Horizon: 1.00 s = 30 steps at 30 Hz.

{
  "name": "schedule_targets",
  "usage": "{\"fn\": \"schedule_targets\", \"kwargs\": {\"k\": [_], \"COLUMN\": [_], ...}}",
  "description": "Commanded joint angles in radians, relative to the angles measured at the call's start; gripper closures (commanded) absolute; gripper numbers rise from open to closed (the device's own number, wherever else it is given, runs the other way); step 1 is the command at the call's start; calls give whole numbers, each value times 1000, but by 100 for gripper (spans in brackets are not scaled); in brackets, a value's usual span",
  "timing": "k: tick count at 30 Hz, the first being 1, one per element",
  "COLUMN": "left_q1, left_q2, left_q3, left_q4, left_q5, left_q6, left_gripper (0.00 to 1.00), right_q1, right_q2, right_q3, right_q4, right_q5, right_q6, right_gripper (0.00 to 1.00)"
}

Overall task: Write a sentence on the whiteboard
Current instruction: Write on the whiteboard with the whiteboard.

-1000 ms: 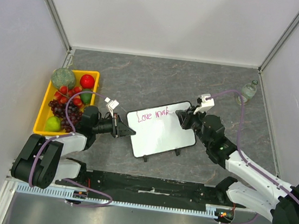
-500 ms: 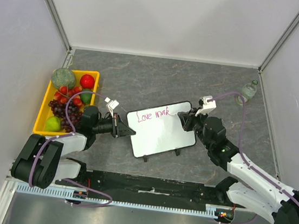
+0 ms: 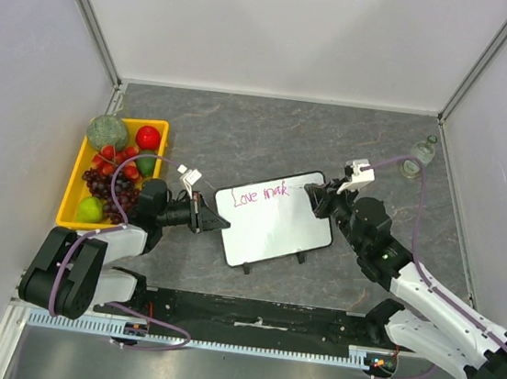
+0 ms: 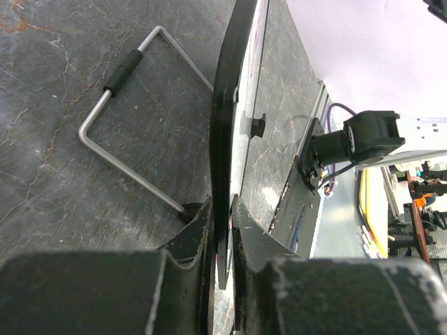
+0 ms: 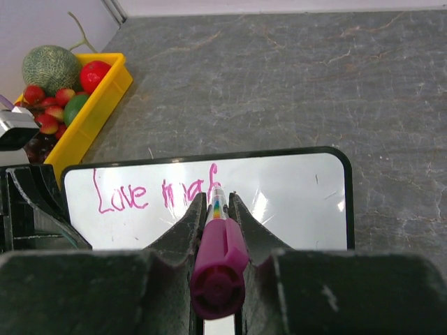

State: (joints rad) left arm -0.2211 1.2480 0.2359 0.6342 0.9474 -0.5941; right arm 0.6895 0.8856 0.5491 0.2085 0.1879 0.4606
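Note:
The whiteboard lies tilted in the middle of the table, its black frame seen edge-on in the left wrist view. My left gripper is shut on the board's left edge. My right gripper is shut on a pink marker, whose tip rests on the board at the end of the writing. The sentence is pink and reads "Love ma" followed by a tall unfinished letter, in one line along the top.
A yellow tray of fruit stands at the left beside my left arm. A small clear bottle stands at the far right. The board's wire stand lies folded out on the grey table.
My right gripper has shifted a little to the right along the top line with the marker, and the writing has grown slightly. The left arm and the board have stayed put.

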Motion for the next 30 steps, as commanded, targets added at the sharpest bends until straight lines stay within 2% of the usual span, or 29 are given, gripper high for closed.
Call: {"fn": "schedule_targets", "kwargs": {"k": [1,6,30], "left_q1": [-1,-3,-3], "left_q2": [-5,-7,-4], "left_q3": [13,13,16], "left_q4": [16,16,16], "left_q5": [-10,-10,-9], "left_q6": [27,27,27], "left_gripper": [98,98,98], "right_q1": [-5,-5,-7], "right_q2": [44,96,113], "right_q3": [71,69,2], "right_q4": [35,57,43], "right_q5": [27,16,44], "right_q6": [-16,-8,-2], "right_gripper": [100,100,100]}}
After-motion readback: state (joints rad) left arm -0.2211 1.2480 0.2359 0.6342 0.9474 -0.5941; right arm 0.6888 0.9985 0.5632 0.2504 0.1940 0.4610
